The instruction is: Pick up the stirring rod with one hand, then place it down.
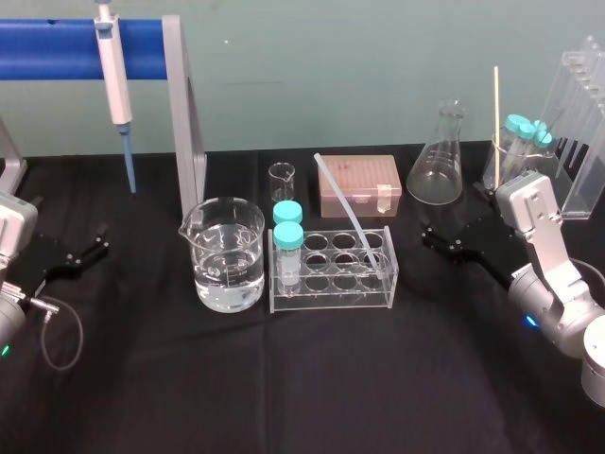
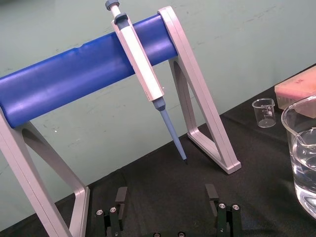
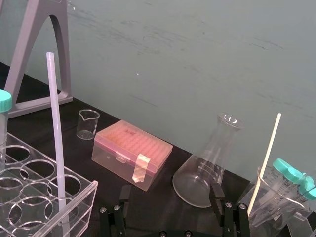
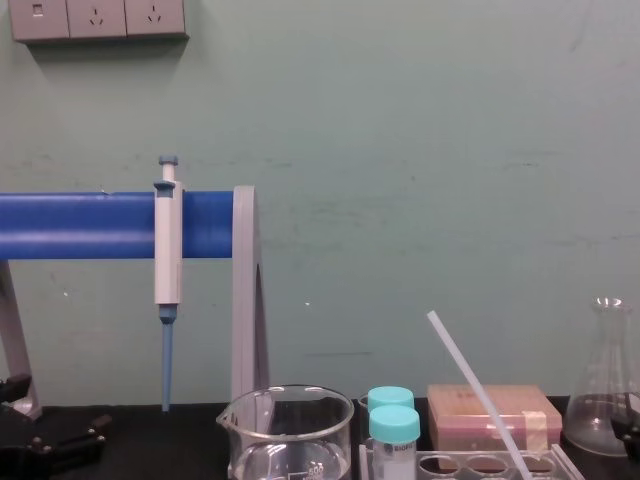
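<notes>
The long translucent whitish stirring rod [image 4: 477, 395] loses its lower end at the chest view's bottom edge, as does the clear glass beaker [image 4: 245, 445]. The clear conical flask [image 4: 600, 400] is clipped at the right edge.

Left hand [image 1: 97, 248]: low, far left, fingers apart, holding nothing. Right hand [image 1: 437, 242]: low, far right, fingers apart, holding nothing.

A lab: pipette [image 1: 113, 76] hung on a stand [image 1: 57, 49], beaker [image 1: 227, 255] of water, flask [image 1: 437, 161], tube rack [image 1: 331, 299], capped tubes [image 1: 288, 248], pink tip box [image 1: 354, 184] on a black desk [image 1: 284, 378].
</notes>
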